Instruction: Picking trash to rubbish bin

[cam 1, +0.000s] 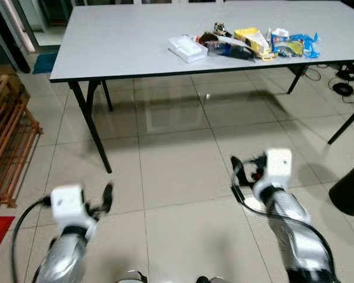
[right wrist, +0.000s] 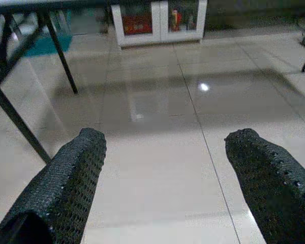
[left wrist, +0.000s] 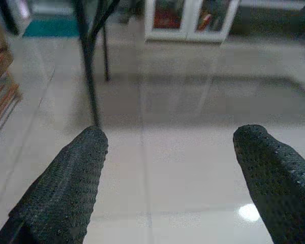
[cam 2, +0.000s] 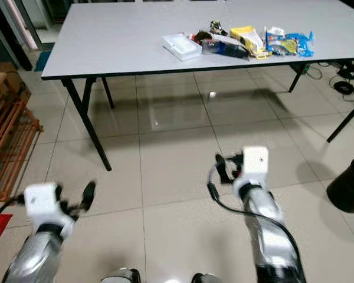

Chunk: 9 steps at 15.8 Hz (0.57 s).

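- Pale floor tiles (cam 1: pixel 183 177) run under a long grey bench (cam 1: pixel 118 41), and the trash (cam 1: pixel 248 44) we are after lies in a cluster near its front edge, right of the middle, well apart from both our arms.
- We count roughly: one white tray (cam 1: pixel 187 48), one yellow packet (cam 1: pixel 252 40), one blue-and-white wrapper (cam 1: pixel 294 43), and a dark jumble between them that we cannot separate into items.
- One black bin (cam 1: pixel 351 188) stands on the floor at our right, near enough to the pile that a carry would be short, we judge.
- Our left tool (cam 1: pixel 103 200) has its two fingers (left wrist: pixel 66 188) spread wide, with nothing between them.
- Our right tool (cam 1: pixel 243 171) is likewise spread and bare-fingered, fingers (right wrist: pixel 66 183) aimed low at the floor beneath the bench.
- We judge both are held low and ready for an approach, no piece yet picked.
- One wooden rack (cam 1: pixel 6 135) stands at our left.
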Tool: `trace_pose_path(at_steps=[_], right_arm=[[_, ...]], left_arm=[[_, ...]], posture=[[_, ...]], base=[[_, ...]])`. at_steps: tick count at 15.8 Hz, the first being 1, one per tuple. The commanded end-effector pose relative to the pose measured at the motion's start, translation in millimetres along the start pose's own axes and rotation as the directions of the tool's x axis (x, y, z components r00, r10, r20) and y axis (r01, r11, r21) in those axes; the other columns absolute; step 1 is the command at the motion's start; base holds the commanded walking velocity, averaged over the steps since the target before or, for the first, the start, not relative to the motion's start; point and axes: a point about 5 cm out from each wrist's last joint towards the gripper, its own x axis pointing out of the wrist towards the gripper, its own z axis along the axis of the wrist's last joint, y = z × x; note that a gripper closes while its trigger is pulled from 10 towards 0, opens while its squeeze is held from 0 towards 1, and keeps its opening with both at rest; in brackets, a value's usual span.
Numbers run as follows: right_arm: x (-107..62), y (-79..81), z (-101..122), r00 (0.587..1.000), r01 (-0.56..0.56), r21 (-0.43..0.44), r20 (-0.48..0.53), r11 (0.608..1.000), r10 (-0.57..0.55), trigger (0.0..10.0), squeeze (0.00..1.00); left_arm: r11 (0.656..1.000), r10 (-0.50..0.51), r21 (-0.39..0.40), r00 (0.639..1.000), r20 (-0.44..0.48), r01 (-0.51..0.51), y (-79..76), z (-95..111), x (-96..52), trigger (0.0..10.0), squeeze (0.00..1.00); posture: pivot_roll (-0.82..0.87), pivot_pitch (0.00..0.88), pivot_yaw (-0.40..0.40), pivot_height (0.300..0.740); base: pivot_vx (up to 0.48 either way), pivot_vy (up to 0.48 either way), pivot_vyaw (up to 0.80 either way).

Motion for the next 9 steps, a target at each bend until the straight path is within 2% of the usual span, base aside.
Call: trace_pose_path(at_steps=[1,4,7,9], right_arm=[[5.2,3.7,5.2,1.000,0.007,0.005,0.002,1.000,-0.007,10.0,0.00],[8.6,10.2,13.5,1.000,-0.005,0.013,0.020,1.000,0.005,10.0,0.00],[11.3,8.6,13.8,0.999,0.028,0.014,0.021,1.000,-0.028,10.0,0.00],[12.5,10.2,16.8,0.999,0.042,0.026,0.029,0.999,-0.043,10.0,0.00]], left_arm=[[1.000,-0.009,0.007,1.000,0.022,0.009,-6.1,4.2,2.2,10.0,0.00],[1.000,-0.010,0.014,1.000,0.030,0.009,-6.3,4.4,3.8,10.0,0.00],[1.000,0.007,0.009,1.000,0.019,-0.007,1.4,2.3,9.4,10.0,0.00],[1.000,-0.013,-0.001,1.000,0.013,0.013,-1.8,1.0,16.8,10.0,0.00]], posture=[[0.02,0.058,-0.027,0.740],[0.02,0.079,-0.040,0.740],[-0.04,0.088,-0.044,0.740],[-0.07,0.090,-0.050,0.740]], base=[[0.000,0.000,0.00],[0.000,0.000,0.00],[0.000,0.000,-0.59],[0.000,0.000,-0.80]])
